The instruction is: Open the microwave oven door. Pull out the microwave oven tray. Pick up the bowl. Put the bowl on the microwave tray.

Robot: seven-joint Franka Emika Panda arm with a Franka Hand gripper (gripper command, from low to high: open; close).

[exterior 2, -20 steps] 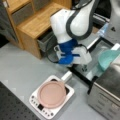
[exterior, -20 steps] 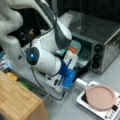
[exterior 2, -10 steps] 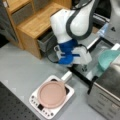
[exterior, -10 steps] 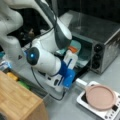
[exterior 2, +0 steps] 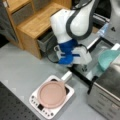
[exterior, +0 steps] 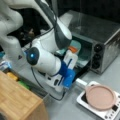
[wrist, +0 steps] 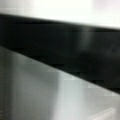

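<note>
Grey tabletop [exterior 2: 22,67] carried the microwave oven [exterior: 100,42], its door [exterior 2: 100,50] down, where the gripper [exterior: 72,51], its grip impossible to judge, reached the bowl [exterior 2: 108,58] at the cavity mouth.

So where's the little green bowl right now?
The bowl is at the open front of the microwave oven, on a front view's right, just past the robot's gripper. The pink dish sits lower down, nearer the camera.

The silver microwave oven [exterior: 100,40] stands with its door [exterior 2: 100,50] folded down flat. A pale teal bowl [exterior 2: 108,58] sits tilted at the cavity's mouth, above the tray
</note>
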